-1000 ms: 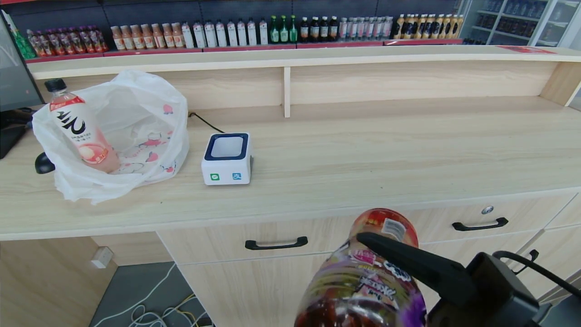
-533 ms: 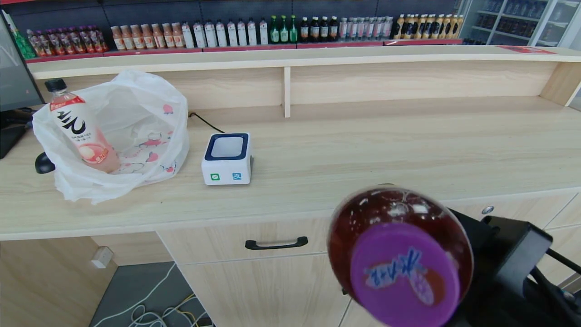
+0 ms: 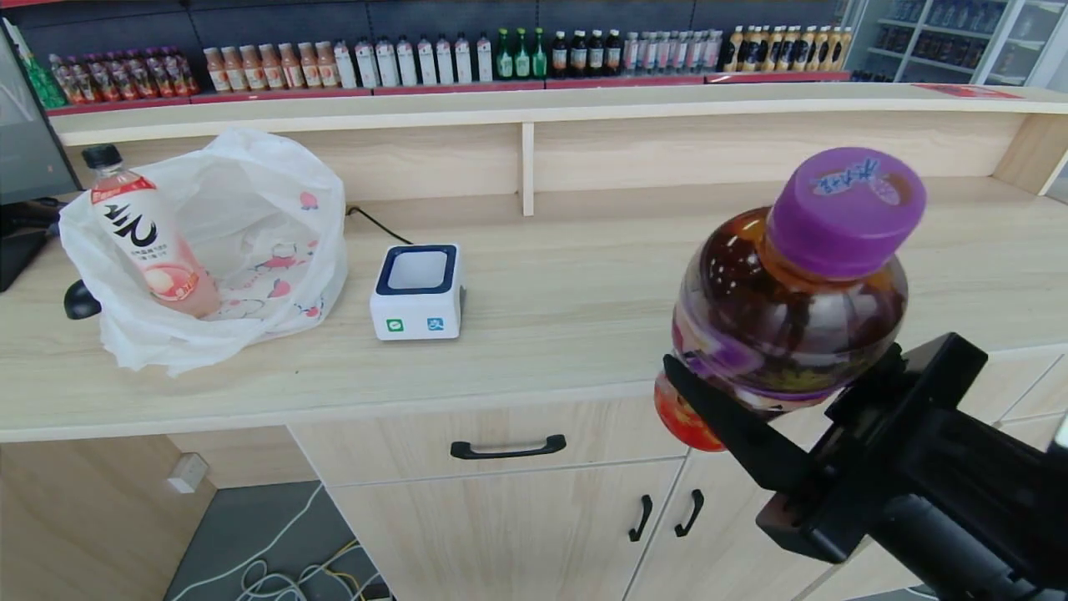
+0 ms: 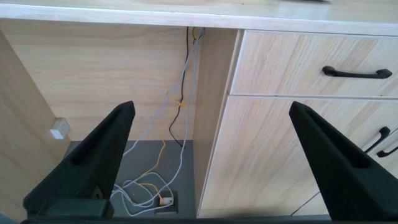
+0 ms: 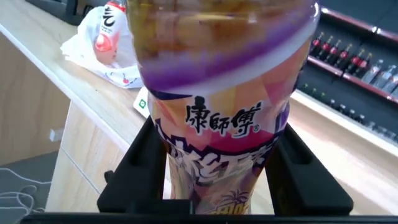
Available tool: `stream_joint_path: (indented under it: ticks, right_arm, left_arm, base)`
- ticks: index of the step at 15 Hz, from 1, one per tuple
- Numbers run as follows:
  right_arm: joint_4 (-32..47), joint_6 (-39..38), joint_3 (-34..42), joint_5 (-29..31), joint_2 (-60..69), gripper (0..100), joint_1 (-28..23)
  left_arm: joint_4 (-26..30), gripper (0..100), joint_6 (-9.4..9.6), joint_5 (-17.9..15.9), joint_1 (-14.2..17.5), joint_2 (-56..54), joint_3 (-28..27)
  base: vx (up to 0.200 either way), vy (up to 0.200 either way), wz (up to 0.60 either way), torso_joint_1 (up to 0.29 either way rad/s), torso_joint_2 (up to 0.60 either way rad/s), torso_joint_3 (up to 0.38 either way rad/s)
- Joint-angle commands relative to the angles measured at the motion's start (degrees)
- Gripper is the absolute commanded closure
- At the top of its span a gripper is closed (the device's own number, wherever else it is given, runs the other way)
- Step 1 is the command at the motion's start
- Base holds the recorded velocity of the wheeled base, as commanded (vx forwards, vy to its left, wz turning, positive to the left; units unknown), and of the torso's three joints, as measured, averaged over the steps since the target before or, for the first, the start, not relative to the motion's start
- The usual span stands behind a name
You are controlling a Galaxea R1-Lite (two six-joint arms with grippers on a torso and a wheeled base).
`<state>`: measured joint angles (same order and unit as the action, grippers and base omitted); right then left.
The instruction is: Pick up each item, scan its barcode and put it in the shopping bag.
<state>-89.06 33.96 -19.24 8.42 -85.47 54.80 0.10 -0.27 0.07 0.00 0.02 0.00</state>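
Observation:
My right gripper [image 3: 776, 417] is shut on a dark tea bottle [image 3: 788, 309] with a purple cap [image 3: 847, 209], held upright above the counter's front edge at the right. The right wrist view has that bottle [image 5: 224, 106] wedged between the black fingers [image 5: 140, 162]. A white scanner [image 3: 417, 290] with a blue-rimmed window sits on the counter left of centre. Left of it the white shopping bag [image 3: 250, 242] holds a pink bottle [image 3: 146, 234] with a black cap. My left gripper [image 4: 211, 162] is held open above the counter's height, in front of the cabinet.
The wooden counter [image 3: 584, 284] runs the full width, with a raised shelf [image 3: 534, 108] and a divider behind. Drawers with black handles [image 3: 507, 449] lie below. A black cable [image 3: 375, 224] runs behind the scanner. A dark mouse [image 3: 81, 300] sits by the bag.
My right arm has lifted the tea bottle from below the counter edge up and to the right, turning it from cap-toward-camera to upright. The bag, pink bottle and scanner are unmoved.

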Motion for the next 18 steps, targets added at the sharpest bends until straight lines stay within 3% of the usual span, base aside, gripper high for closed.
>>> stream_joint_path:
  ticks: [1,4,8,15,18]
  right_arm:
    - [0.0,-4.5,0.1,0.8,0.2,100,-2.2]
    - [0.0,-15.5,-0.5,0.6,0.0,100,-9.9]
    - [0.1,-24.2,0.0,0.5,0.0,100,-14.1]
    - [-0.1,-30.5,1.3,0.6,-1.0,100,-25.8]
    - [-0.1,-31.5,1.2,0.5,-1.7,100,-27.2]
  left_arm:
    - [0.0,0,-0.08,0.0,0.0,0.0,0.0]
    - [0.0,0,0.00,0.0,0.0,0.0,0.0]
    - [0.1,0,0.97,0.0,-0.1,0.0,0.0]
    - [0.1,0,0.97,0.0,-0.1,0.0,0.0]
    - [0.1,0,0.36,0.0,-0.1,0.0,0.0]
  base:
    - [0.000,0.000,0.00,0.000,0.00,0.000]
    - [0.000,0.000,0.00,0.000,0.00,0.000]
    - [0.000,0.000,0.00,0.000,0.00,0.000]
    - [0.000,0.000,0.00,0.000,0.00,0.000]
    - [0.000,0.200,0.00,0.004,0.00,0.001]
